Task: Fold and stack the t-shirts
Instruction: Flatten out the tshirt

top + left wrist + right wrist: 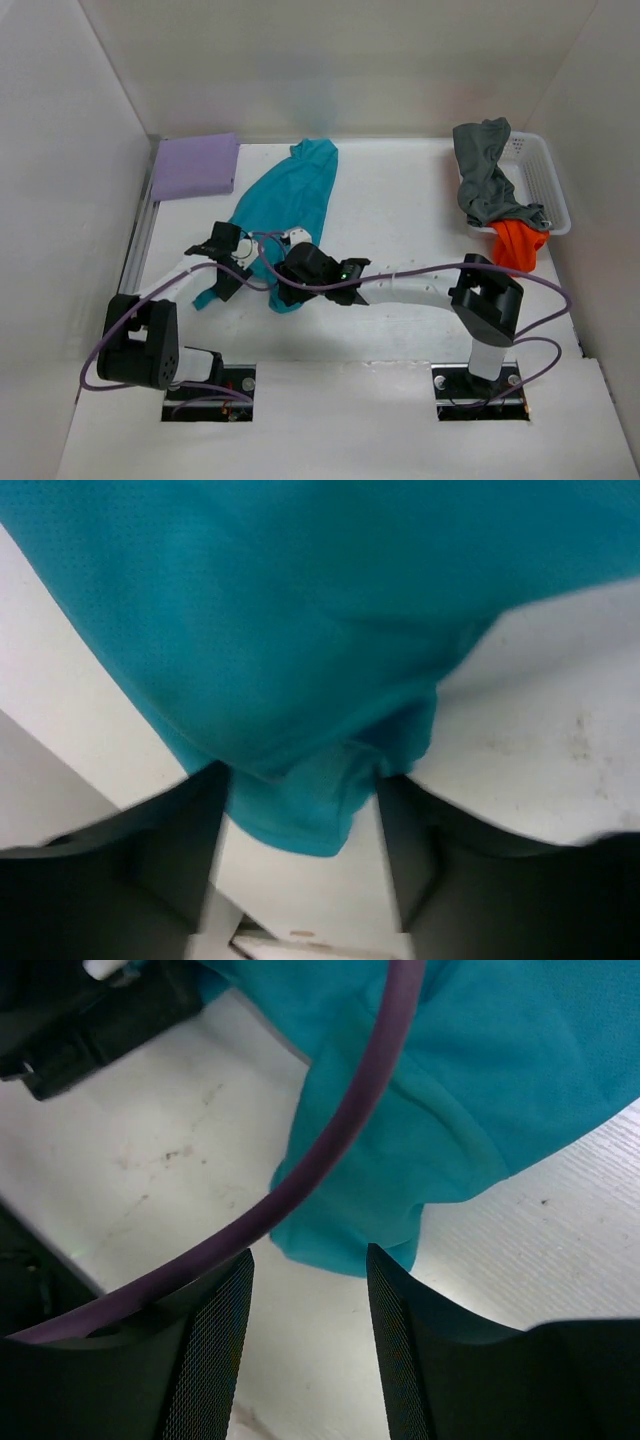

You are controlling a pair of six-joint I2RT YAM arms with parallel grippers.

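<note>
With right gripper [308, 1260] released and left gripper [300, 780] astride teal soft cloth t-shirt [300, 600] hem (clamping indeterminate), seat hem deep between jaws before lifting.

No text, label, brand, number or sign can be read in any of the three views
</note>
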